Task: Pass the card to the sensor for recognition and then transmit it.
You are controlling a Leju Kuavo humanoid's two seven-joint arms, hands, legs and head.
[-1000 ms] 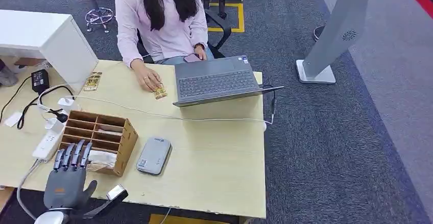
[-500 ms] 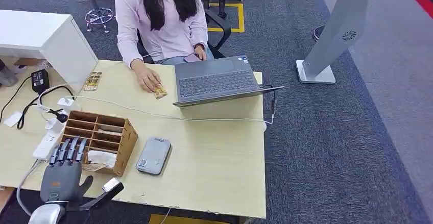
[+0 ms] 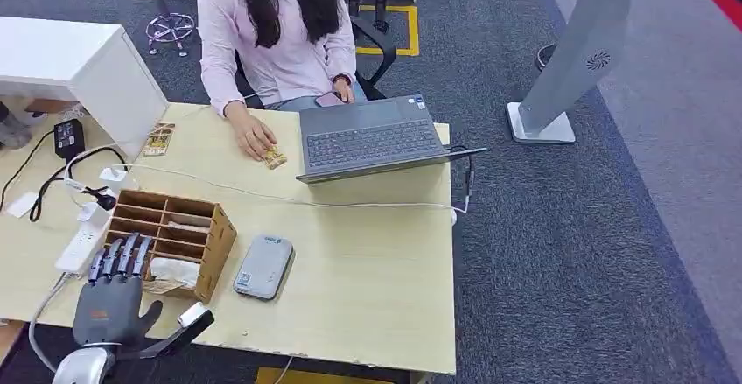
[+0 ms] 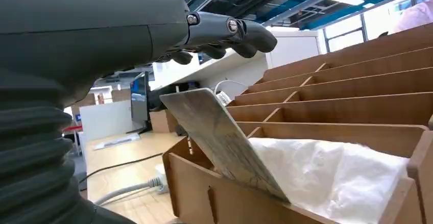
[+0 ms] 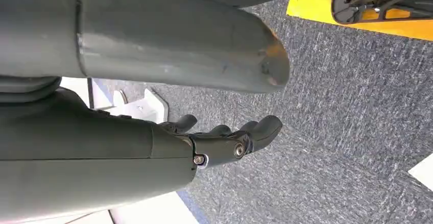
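A patterned card [image 4: 224, 142] leans upright in the front compartment of the wooden sorting box [image 3: 175, 226], next to a white plastic bag [image 4: 327, 178]. In the head view the card [image 3: 160, 286] is a brown sliver at the box's near edge. My left hand [image 3: 114, 301] hovers at the table's near left corner. Its fingers [image 4: 230, 30] stretch out over the card without touching it and hold nothing. The grey card sensor [image 3: 263, 266] lies flat just right of the box. My right hand [image 5: 224, 137] hangs over the carpet with loosely curled fingers and nothing in them.
A person [image 3: 271, 34] sits across the table, one hand by a small card [image 3: 275, 158] beside an open laptop [image 3: 372, 139]. A white cable crosses the table's middle. A power strip [image 3: 83, 244] and chargers lie to the left. More cards [image 3: 158, 139] lie near a white cabinet.
My left hand has shifted slightly to the left and its fingertips have crept a little further over the box. It has taken hold of nothing.
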